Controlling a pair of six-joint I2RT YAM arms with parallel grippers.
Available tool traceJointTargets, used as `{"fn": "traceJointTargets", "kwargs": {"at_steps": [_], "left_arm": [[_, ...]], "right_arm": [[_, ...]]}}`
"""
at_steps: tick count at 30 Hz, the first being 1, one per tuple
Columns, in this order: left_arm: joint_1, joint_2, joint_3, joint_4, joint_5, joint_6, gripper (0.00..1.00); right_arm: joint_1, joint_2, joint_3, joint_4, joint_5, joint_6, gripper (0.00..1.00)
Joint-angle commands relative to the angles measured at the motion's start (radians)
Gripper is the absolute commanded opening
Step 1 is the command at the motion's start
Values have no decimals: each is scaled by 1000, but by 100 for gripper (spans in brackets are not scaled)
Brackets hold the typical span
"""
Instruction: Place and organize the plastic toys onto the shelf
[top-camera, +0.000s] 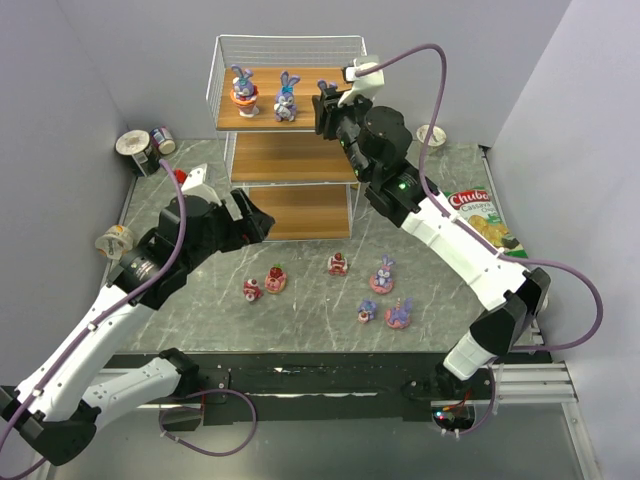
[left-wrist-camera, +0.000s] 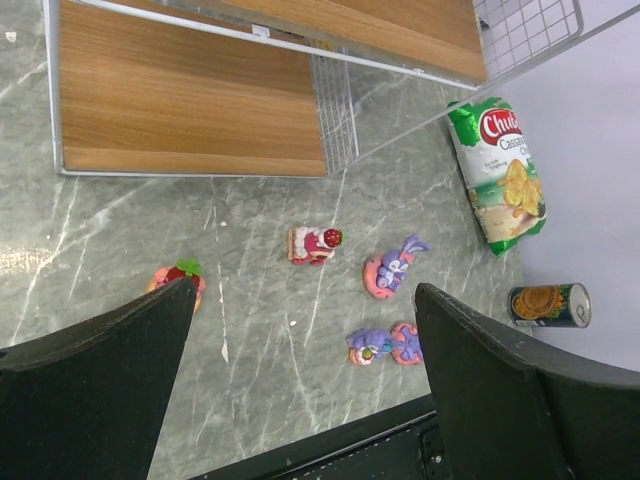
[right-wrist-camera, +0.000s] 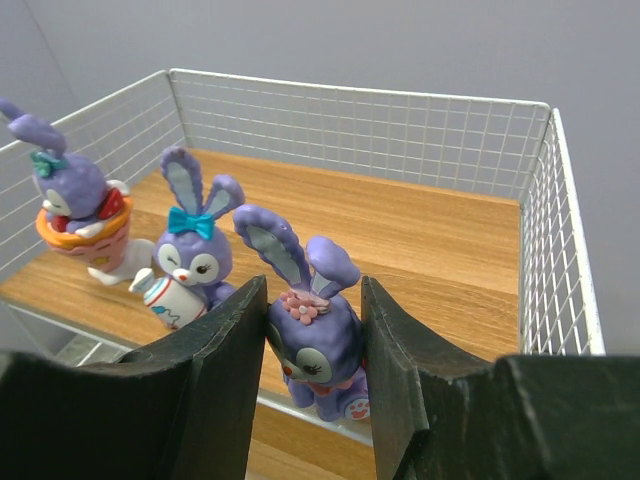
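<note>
Third of nine: the right gripper (right-wrist-camera: 312, 305) hung at the front edge of the top board of the shelf (right-wrist-camera: 440, 235), its jaws about half closed on a flower-capped purple bunny (right-wrist-camera: 318, 345) pinched upright between them. (Whether the bunny's feet touched the wood could not be told from the wrist view.) Just left of the jaws stood a bunny with a teal bow (right-wrist-camera: 195, 262). Further left again stood a bunny in an orange cup (right-wrist-camera: 78, 205). Both were upright on that same board, in a rough row with the one being held.

The left gripper (left-wrist-camera: 305, 290) hovered over the table (top-camera: 300, 325) in front of the shelf's lowest board, its fingers spread wide with nothing between them. Beyond its fingertips lay a strawberry-topped figure (left-wrist-camera: 315, 244). A red-and-green figure (left-wrist-camera: 180, 272) peeked out at the tip of one finger, and a bunny on a pink base (left-wrist-camera: 392, 268) and a toppled purple-and-pink figure (left-wrist-camera: 385, 344) sat just inside the other.

By the overhead view six toys in all were scattered on the table, so the job looked roughly a third done once this bunny was released. The floor toys had yet to be picked up, and every toy already placed was on the top tier.
</note>
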Motion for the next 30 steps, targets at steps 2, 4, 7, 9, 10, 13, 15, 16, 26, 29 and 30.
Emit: {"fn": "traceJointTargets", "kwargs": {"at_steps": [2,4,7,9,10,13,15,16,26,29,30], "left_arm": [[13,5,2,44,36,21,96],[16,5,2,44,37,20,96],[21,2,-1,44,42,18,96],[21,2,-3,44,43,18,96],[24,2,-3,44,47,18,96],[28,3,-1,42,48,18,96],[28,5,-1,41,50,18,96],[28,5,0,41,50,18,96],[35,-1,-10,38,54,15,96],[38,-3,-12,36,57,12,96],[38,-3,-12,36,57,12,96]], "right_arm": [[-19,13,50,58,18,20,0],[-20,17,47,52,23,26,0],[-25,22,49,47,26,32,0],[-28,24,46,46,29,34,0],[-29,25,46,46,30,34,0],[-31,30,52,38,32,43,0],[-32,34,58,31,40,46,0],[-34,36,62,21,49,47,1],[-48,33,53,3,72,55,14],[-51,33,44,9,64,55,18],[-49,33,44,12,55,54,19]]}}
